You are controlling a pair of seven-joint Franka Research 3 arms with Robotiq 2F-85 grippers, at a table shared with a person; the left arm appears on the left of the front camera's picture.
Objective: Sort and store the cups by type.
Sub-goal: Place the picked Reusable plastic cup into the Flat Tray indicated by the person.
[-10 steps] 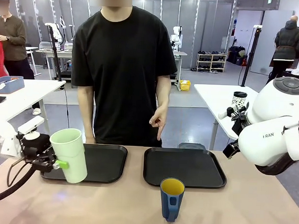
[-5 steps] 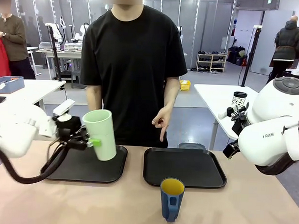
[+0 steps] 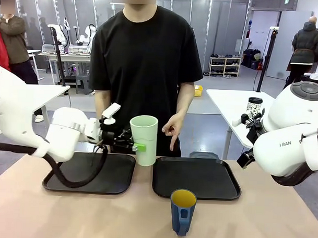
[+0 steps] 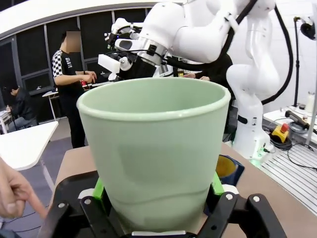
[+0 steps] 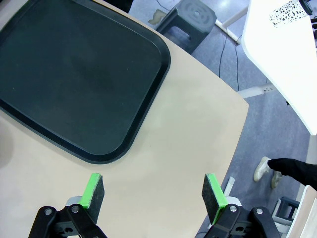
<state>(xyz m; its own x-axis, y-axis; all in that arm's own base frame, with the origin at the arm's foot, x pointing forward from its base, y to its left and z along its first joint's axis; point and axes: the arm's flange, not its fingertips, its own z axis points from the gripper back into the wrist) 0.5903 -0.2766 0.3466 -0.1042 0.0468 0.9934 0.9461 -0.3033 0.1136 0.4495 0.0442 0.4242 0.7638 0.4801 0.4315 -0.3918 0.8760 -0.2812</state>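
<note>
Your table point(image 3: 281, 222) carries two black trays side by side with a narrow gap between them. The left arm's cable loops across the left tray point(image 3: 120, 175). The right tray point(image 3: 196, 178) shows its whole dark floor, with open tabletop along its near and right edges.

The green tumbler point(image 3: 143, 139) is over that gap, toward the far edge. It stands upright with its mouth up and its long axis vertical; its base hangs clear of the table. Your left gripper point(image 3: 137, 144) pinches it from the side, low on the wall.

The blue mug point(image 3: 182, 211) stands upright on the table just before the right tray's near edge, handle toward you, yellow inside showing.

Your right gripper point(image 5: 153, 191) hangs with its jaws spread over bare table beside a tray corner.

The person's hand point(image 3: 170, 131) points downward near the tumbler.
</note>
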